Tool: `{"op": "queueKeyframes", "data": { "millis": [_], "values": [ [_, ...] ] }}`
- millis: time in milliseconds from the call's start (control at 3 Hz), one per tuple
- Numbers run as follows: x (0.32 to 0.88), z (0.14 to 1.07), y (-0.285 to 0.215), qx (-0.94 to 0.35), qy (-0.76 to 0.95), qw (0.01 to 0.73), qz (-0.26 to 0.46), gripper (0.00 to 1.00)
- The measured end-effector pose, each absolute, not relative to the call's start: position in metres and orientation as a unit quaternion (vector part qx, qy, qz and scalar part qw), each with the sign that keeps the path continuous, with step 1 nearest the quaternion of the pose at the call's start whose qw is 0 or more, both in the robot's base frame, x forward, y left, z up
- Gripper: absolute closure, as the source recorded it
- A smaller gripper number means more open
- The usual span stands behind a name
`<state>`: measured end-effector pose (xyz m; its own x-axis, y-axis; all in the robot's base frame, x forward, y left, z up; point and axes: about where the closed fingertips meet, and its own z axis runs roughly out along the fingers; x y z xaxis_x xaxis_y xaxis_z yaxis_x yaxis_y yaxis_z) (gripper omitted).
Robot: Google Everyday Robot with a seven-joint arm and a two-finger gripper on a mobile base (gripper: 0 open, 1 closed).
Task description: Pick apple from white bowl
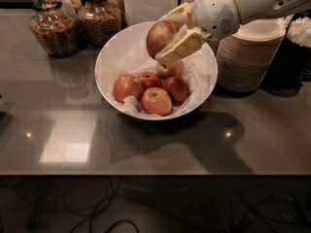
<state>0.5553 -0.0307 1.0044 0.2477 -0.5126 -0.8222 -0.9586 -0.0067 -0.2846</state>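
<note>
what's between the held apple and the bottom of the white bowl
Camera view: other apples in the white bowl, under the apple held above it by the gripper.

White rounded arm, grilled wrist, cream pincer (163, 39) above the white bowl (112, 57)

Dim, warm indoor scene lit from above, with reflections on a glossy dark table (73, 106).

The brightest areas are the white bowl (104, 86) at upper centre and the pale arm (233, 4) at the upper right. The end effector (174, 33), just above the bowl and clamped on the apple (158, 35), catches soft overhead light. A pale rectangular glare patch sits on the table at lower left, with two small pinpoint highlights to either side. A broad, soft-edged shadow of the arm spreads across the table below and right of the bowl. The glass jars (53, 28) at upper left are murky, and the bottom of the frame falls almost to black.
</note>
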Motion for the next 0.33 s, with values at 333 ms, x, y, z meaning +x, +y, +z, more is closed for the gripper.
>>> {"op": "queueKeyframes", "data": {
  "millis": [333],
  "values": [
    [0.5553,1.0044,-0.0306,-0.661,0.556,0.432,0.258,1.0]
  ]
}}
